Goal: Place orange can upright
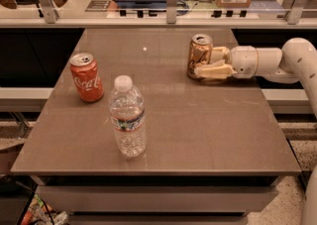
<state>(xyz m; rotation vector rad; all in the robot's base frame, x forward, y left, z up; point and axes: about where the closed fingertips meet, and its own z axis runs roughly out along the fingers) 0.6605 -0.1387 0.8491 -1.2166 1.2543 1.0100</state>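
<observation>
The orange can (199, 53) stands upright on the far right part of the table (198, 135). It stands between the 2 opened fingers of the gripper (208, 63), which reaches in level from the right edge. 1 red can (86, 77) stands upright at the left and 1 water bottle (128, 117) stands nearer the front, both well apart from the orange can, on the side away from the arm.
</observation>
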